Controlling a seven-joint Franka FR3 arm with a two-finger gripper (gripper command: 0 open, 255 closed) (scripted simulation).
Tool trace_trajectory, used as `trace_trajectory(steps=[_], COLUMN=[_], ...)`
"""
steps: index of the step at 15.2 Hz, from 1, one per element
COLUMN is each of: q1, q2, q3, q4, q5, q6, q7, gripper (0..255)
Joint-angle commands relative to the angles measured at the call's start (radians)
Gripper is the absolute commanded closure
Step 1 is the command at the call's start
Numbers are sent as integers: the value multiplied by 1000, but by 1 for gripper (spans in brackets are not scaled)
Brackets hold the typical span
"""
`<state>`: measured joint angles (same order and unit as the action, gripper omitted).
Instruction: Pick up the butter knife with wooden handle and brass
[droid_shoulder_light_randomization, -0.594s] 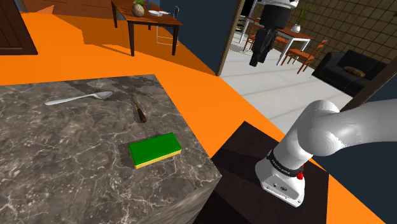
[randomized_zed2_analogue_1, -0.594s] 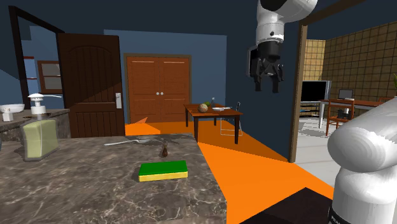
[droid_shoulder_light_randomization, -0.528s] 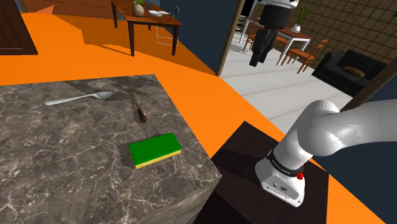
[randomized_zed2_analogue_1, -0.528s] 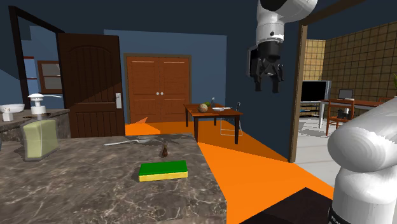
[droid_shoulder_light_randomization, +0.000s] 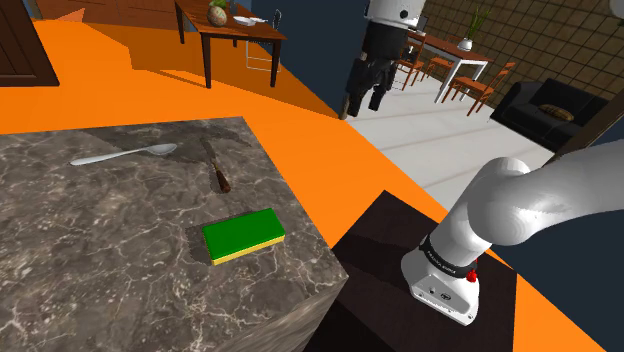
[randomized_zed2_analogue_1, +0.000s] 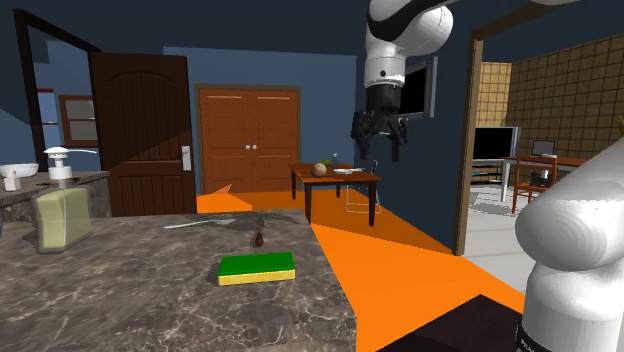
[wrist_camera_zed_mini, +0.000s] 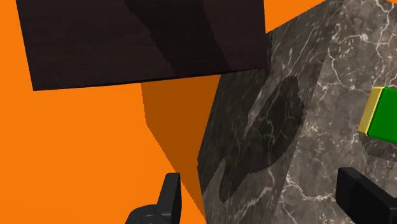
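In the shoulder view, the dark grey veined marble counter (droid_shoulder_light_randomization: 100, 260) occupies the left and lower left of the frame. The butter knife with a reddish-brown wooden handle and dull grey blade (droid_shoulder_light_randomization: 216, 168) lies flat on it near the far right edge, handle toward the lower right. We cannot make out any brass on it. A plain grey spoon (droid_shoulder_light_randomization: 125, 153) lies just to the knife's left, apart from it, and a rectangular green sponge with a yellow underside (droid_shoulder_light_randomization: 244, 235) rests nearer the camera, well apart from both. The all-black two-finger pincer (droid_shoulder_light_randomization: 362, 100) hangs at upper centre of the frame, high over the orange floor (droid_shoulder_light_randomization: 330, 130) and off to the right of the counter, well apart from the knife. The dark wooden box stand (droid_shoulder_light_randomization: 380, 235) sits at lower right. In the second exterior view, the pincer (randomized_zed2_analogue_1: 378, 142) points downward at upper centre right, beyond the counter's (randomized_zed2_analogue_1: 120, 300) right edge. The knife (randomized_zed2_analogue_1: 257, 238) appears end-on at centre, between the spoon (randomized_zed2_analogue_1: 205, 222) behind it and the sponge (randomized_zed2_analogue_1: 257, 267) in front. A pale soap dispenser with a white pump (randomized_zed2_analogue_1: 62, 210) stands at far left, and a brown wooden side table (randomized_zed2_analogue_1: 335, 180) stands in the background. In the wrist view, the pincer (wrist_camera_zed_mini: 267, 198) is wide open, its two fingers (wrist_camera_zed_mini: 168, 197) far apart with nothing between them. We see the counter's corner (wrist_camera_zed_mini: 292, 127) lying beneath it, and one end of the sponge (wrist_camera_zed_mini: 383, 118) beyond the other finger.
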<state>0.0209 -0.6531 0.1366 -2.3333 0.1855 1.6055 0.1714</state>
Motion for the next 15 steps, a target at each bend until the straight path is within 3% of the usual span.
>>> trace_trajectory(steps=[1, 8, 15], q1=[1, -4, -8], q2=[51, 276, 540], q3=[36, 149, 236], q4=[2, 86, 237], q5=[19, 38, -19], q6=[58, 226, 355], q7=[49, 220, 407], gripper=[0, 0, 0])
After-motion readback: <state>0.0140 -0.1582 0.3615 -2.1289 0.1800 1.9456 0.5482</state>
